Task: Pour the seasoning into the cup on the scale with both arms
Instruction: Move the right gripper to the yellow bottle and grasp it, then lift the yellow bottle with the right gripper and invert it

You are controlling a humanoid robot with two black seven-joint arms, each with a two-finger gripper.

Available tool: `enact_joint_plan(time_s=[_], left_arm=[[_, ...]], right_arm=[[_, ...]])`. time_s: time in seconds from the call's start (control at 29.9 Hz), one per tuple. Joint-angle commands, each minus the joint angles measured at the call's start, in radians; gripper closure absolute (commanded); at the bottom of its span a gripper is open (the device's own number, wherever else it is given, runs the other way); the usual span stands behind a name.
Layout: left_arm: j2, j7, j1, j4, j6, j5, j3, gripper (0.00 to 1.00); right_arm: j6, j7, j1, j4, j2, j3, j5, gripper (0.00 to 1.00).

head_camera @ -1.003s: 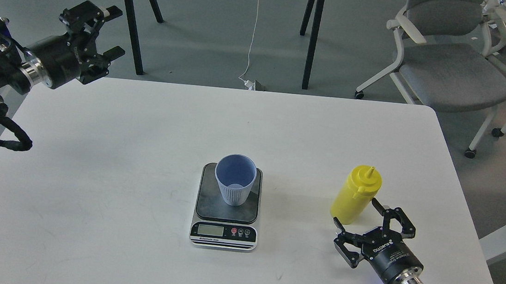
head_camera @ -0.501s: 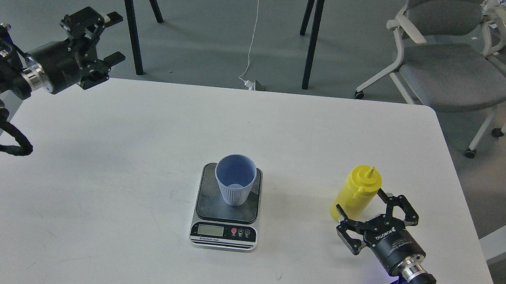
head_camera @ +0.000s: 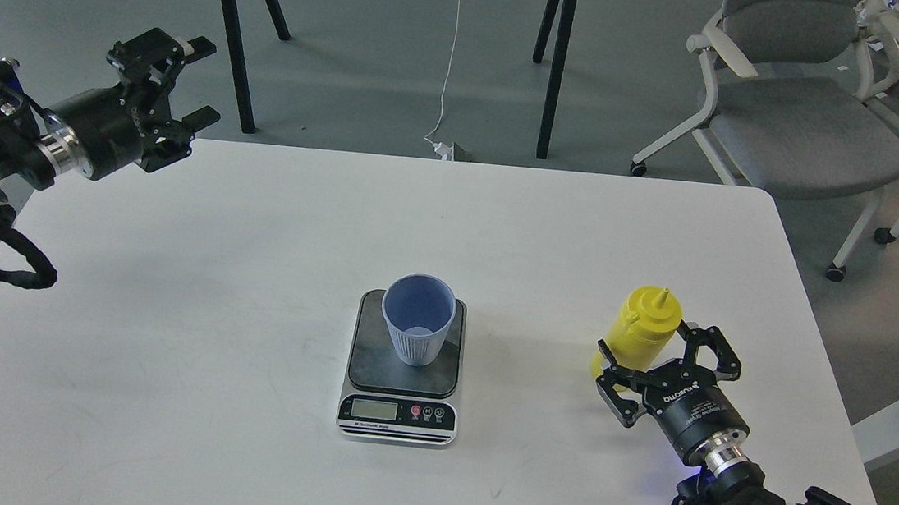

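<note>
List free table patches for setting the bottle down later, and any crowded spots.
Free: the broad left stretch of the white table between the left gripper and the scale; the whole far strip behind the cup. Crowded: the near right, where the open right gripper brackets the yellow squeeze bottle.

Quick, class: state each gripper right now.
Left gripper: open, empty.
Right gripper: open, fingers around the seasoning bottle, not yet closed.
</note>
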Motion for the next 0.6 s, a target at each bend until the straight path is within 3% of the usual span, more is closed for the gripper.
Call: enact_joint_plan(time_s=[0.0,0.1,0.17,0.37,0.57], left_arm=[[0.0,0.0,0.003,0.0,0.0,0.0,0.001,0.0],[0.0,0.0,0.019,0.0,-0.001,0.0,0.0,0.0],[0.0,0.0,0.02,0.0,0.0,0.0,0.001,0.0],[0.0,0.0,0.036,0.0,0.0,-0.002,0.0,0.0],[0.0,0.0,0.037,-0.002,-0.001,-0.002,0.0,0.0]], right_arm=[[0.0,0.0,0.012,-0.035,0.042,-0.001,0.0,0.01],[0.0,0.0,0.023,-0.055,0.064,-0.004,0.0,0.03],[0.0,0.0,0.023,-0.058,0.072,-0.002,0.0,0.14],[0.0,-0.002,0.026,-0.085,0.076,0.001,-0.04,0.84],[0.0,-0.003,0.048,-0.073,0.081,0.013,-0.036,0.92]])
